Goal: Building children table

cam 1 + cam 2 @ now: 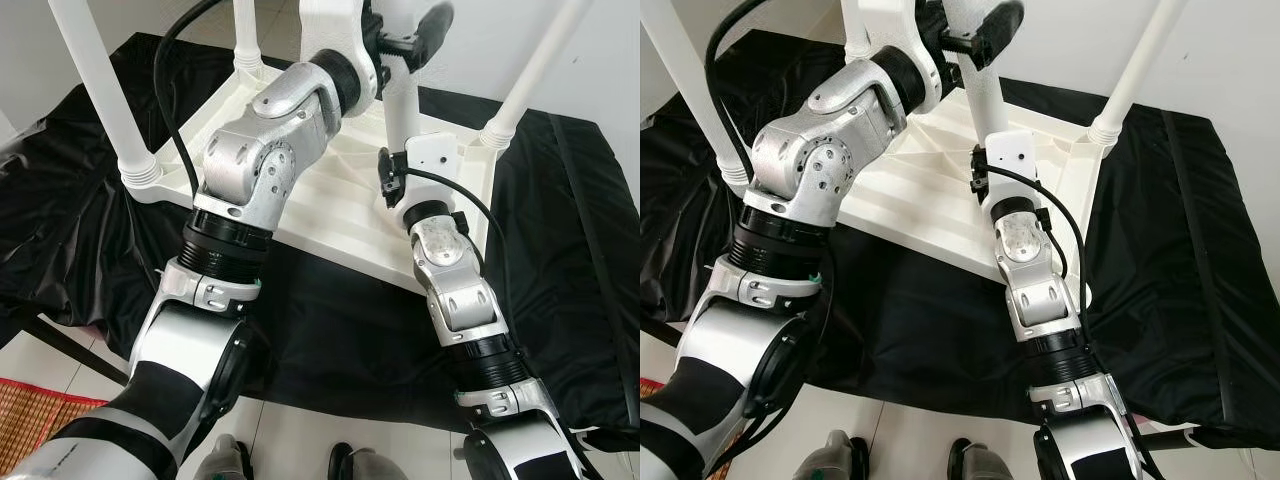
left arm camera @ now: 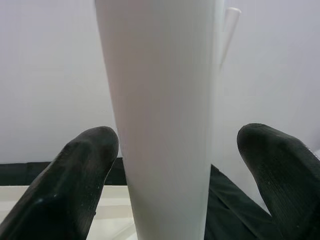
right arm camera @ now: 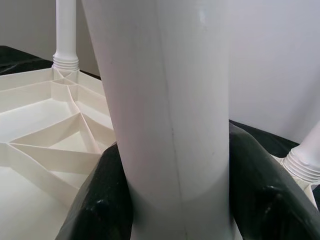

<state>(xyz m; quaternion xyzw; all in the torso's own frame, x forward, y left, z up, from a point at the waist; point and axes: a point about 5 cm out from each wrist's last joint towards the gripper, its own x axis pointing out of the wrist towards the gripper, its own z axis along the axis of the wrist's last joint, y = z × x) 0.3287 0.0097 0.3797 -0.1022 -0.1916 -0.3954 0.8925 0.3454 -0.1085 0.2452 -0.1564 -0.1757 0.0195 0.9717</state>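
Note:
A white plastic children's table (image 1: 330,190) lies upside down on a black cloth, its ribbed underside facing up. Three white legs stand in corner sockets: near left (image 1: 100,80), far left (image 1: 245,35) and far right (image 1: 535,70). A fourth leg (image 1: 400,100) is held over the table, not yet in the near right corner. My right gripper (image 3: 182,190) is shut on its lower part, both fingers (image 3: 260,185) pressed against it. Higher up, my left gripper (image 2: 180,145) is open around the same leg, with a gap at the fingertips (image 2: 95,150).
The black cloth (image 1: 560,250) covers the low surface under the table and hangs over its near edge. A red woven mat (image 1: 30,410) lies on the tiled floor at the lower left. A white wall stands close behind.

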